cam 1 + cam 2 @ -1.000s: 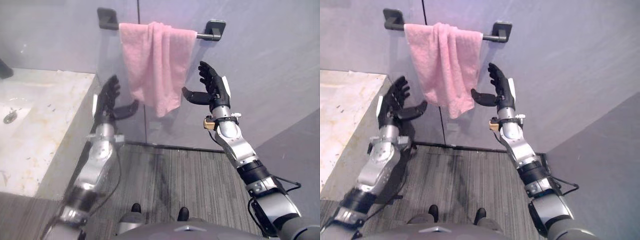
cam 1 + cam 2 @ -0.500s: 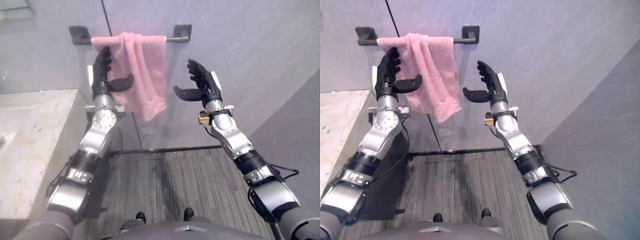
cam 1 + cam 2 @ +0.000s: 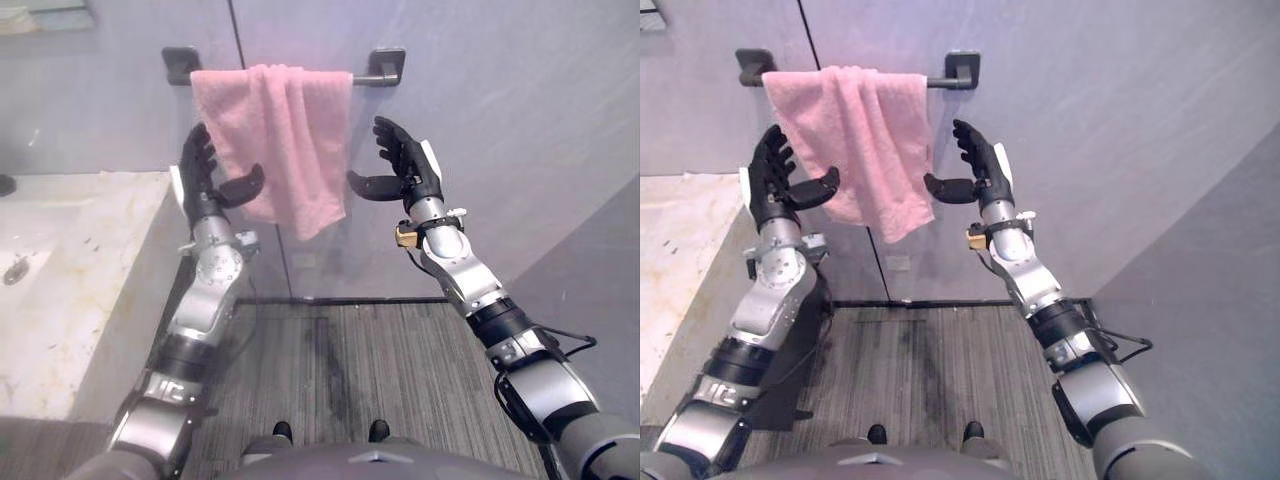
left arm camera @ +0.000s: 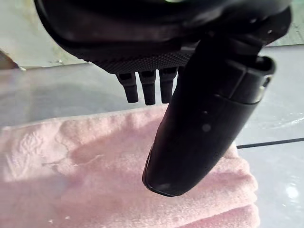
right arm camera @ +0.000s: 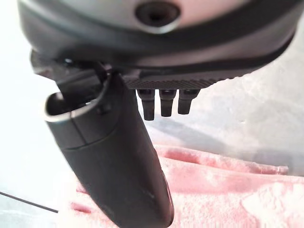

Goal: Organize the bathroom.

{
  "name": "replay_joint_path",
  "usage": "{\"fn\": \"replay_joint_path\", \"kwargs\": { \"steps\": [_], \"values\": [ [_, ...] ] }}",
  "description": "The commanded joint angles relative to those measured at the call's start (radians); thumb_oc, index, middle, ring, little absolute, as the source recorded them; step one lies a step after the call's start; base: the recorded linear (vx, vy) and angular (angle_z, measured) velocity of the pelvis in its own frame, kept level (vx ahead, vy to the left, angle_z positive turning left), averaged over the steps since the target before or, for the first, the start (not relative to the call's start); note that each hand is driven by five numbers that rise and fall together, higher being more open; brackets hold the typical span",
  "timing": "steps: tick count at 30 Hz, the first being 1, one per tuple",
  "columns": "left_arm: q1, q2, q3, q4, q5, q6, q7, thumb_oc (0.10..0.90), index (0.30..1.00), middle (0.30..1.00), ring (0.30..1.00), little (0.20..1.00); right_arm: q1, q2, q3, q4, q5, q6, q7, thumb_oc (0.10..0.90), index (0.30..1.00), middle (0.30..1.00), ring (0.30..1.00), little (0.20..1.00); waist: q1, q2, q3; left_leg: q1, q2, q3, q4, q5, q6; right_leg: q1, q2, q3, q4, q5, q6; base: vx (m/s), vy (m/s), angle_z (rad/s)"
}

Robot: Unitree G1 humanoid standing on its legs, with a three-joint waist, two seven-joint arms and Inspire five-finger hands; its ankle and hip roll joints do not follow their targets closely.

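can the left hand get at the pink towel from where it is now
Probably yes: the left hand is open beside the pink towel's left edge, thumb reaching toward the cloth, nothing between them.

1. Left hand and right hand are showing dark, ridged fingers with white side covers.
2. Arms are showing silver-grey shells with black joint bands.
3. Right wrist is bearing a brass-coloured fitting.

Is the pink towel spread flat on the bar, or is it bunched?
Bunched. The pink towel hangs over the bar in uneven folds, its lower edge slanting, covering all but the bar's right end.
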Motion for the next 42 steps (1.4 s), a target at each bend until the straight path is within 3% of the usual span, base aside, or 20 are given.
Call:
{"fn": "replay_joint_path", "kwargs": {
  "steps": [1,10,23,24,26,27,28,29,31,38,39,42],
  "values": [
    [-0.053,0.066,0.010,-0.073,0.094,-0.070,-0.028,0.800,0.900,0.900,0.900,0.900,-0.101,0.000,-0.047,-0.009,0.011,-0.082,-0.020,0.800,0.900,0.900,0.900,0.900,0.023,-0.059,-0.088,-0.005,-0.035,0.023,0.082,-0.074,0.009,0.016,0.035,0.004,-0.005,-0.045,-0.029,0.03,-0.027,0.09],
    [-0.033,0.094,0.021,-0.080,0.082,-0.076,-0.025,0.800,0.900,0.900,0.900,0.900,-0.194,-0.027,-0.042,0.094,0.064,-0.083,-0.045,0.800,0.900,0.900,0.900,0.900,0.056,-0.064,-0.084,-0.016,-0.028,0.011,0.090,-0.066,-0.002,0.029,0.035,-0.019,-0.005,-0.052,-0.037,0.05,-0.026,0.10],
    [0.035,0.141,0.053,-0.049,0.082,-0.093,-0.066,0.800,0.900,0.900,0.900,0.900,-0.278,-0.071,-0.037,0.181,0.090,-0.136,-0.050,0.800,0.900,0.900,0.900,0.900,0.092,-0.060,-0.080,-0.025,-0.020,-0.005,0.093,-0.053,-0.015,0.039,0.036,-0.036,-0.005,-0.059,-0.045,0.02,-0.009,0.03],
    [0.039,0.142,0.054,-0.045,0.080,-0.095,-0.069,0.800,0.900,0.900,0.900,0.900,-0.283,-0.074,-0.037,0.187,0.090,-0.137,-0.050,0.740,0.811,0.811,0.811,0.811,0.094,-0.060,-0.080,-0.028,-0.020,-0.006,0.096,-0.052,-0.016,0.039,0.036,-0.036,-0.005,-0.058,-0.045,0.00,0.000,0.00],
    [0.045,0.144,0.052,-0.040,0.080,-0.099,-0.073,0.800,0.900,0.900,0.900,0.900,-0.300,-0.078,-0.035,0.199,0.091,-0.142,-0.053,0.695,0.742,0.742,0.742,0.742,0.099,-0.060,-0.078,-0.033,-0.020,-0.010,0.099,-0.050,-0.018,0.040,0.033,-0.038,-0.005,-0.057,-0.046,0.00,0.000,0.00],
    [0.045,0.146,0.050,-0.033,0.077,-0.101,-0.071,0.800,0.900,0.900,0.900,0.900,-0.305,-0.078,-0.031,0.204,0.091,-0.145,-0.053,0.590,0.585,0.585,0.585,0.585,0.100,-0.059,-0.078,-0.034,-0.020,-0.011,0.099,-0.049,-0.018,0.040,0.033,-0.040,-0.005,-0.058,-0.046,-0.02,0.016,0.05],
    [0.043,0.146,0.048,-0.026,0.069,-0.103,-0.070,0.800,0.900,0.900,0.900,0.900,-0.305,-0.077,-0.028,0.208,0.092,-0.149,-0.050,0.535,0.502,0.502,0.502,0.502,0.099,-0.059,-0.078,-0.034,-0.020,-0.011,0.098,-0.049,-0.019,0.041,0.032,-0.041,-0.005,-0.058,-0.046,-0.01,0.012,0.05],
    [0.042,0.145,0.046,-0.023,0.067,-0.103,-0.069,0.800,0.900,0.900,0.900,0.900,-0.305,-0.076,-0.026,0.210,0.094,-0.150,-0.047,0.510,0.465,0.465,0.465,0.465,0.098,-0.059,-0.078,-0.033,-0.019,-0.010,0.097,-0.049,-0.019,0.041,0.031,-0.042,-0.005,-0.058,-0.045,-0.01,0.013,0.06],
    [0.040,0.146,0.045,-0.022,0.066,-0.101,-0.070,0.800,0.900,0.900,0.900,0.900,-0.302,-0.076,-0.021,0.209,0.096,-0.151,-0.039,0.486,0.429,0.429,0.429,0.429,0.097,-0.058,-0.079,-0.032,-0.019,-0.009,0.096,-0.048,-0.019,0.042,0.029,-0.044,-0.005,-0.058,-0.045,0.00,0.012,0.05],
    [0.038,0.142,0.035,-0.011,0.063,-0.100,-0.066,0.800,0.900,0.900,0.900,0.900,-0.295,-0.076,-0.011,0.210,0.102,-0.164,-0.022,0.491,0.436,0.436,0.436,0.436,0.094,-0.055,-0.077,-0.035,-0.021,-0.009,0.104,-0.050,-0.019,0.039,0.027,-0.039,-0.005,-0.055,-0.046,0.00,0.002,0.01],
    [0.039,0.143,0.034,-0.007,0.061,-0.101,-0.063,0.800,0.900,0.900,0.900,0.900,-0.292,-0.076,-0.009,0.209,0.103,-0.165,-0.022,0.460,0.389,0.389,0.389,0.389,0.093,-0.055,-0.077,-0.034,-0.021,-0.010,0.104,-0.050,-0.018,0.040,0.028,-0.037,-0.005,-0.055,-0.045,0.00,0.000,0.00],
    [0.047,0.142,0.037,-0.011,0.060,-0.099,-0.061,0.800,0.900,0.900,0.900,0.900,-0.284,-0.075,-0.011,0.196,0.103,-0.155,-0.023,0.467,0.401,0.401,0.401,0.401,0.090,-0.055,-0.077,-0.031,-0.022,-0.008,0.100,-0.049,-0.017,0.038,0.027,-0.034,-0.005,-0.052,-0.044,0.00,0.000,0.00]
  ]
}}
